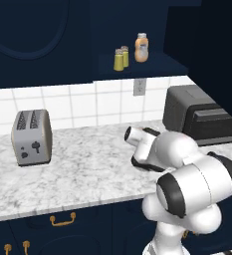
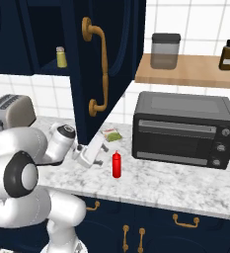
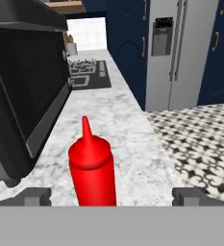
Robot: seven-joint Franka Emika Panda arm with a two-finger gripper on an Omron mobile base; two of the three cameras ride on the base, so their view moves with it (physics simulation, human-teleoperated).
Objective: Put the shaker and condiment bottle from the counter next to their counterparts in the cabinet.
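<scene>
I line my gripper (image 3: 111,196), wide open and empty, on the red bottle (image 3: 92,168) (upright by the oven (image 2: 183,129)); I should advance level, then close low.

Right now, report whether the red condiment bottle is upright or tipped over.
Upright: the condiment bottle stands on its base on the counter, nozzle pointing up, just ahead of the open gripper fingertips.

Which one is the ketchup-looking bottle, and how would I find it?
Find the big black toaster oven on the marble counter. Just in front of its left corner stands the condiment bottle, upright on the counter. It is slim, bright red all over, with a pointed nozzle; nothing else on the counter is red.
</scene>
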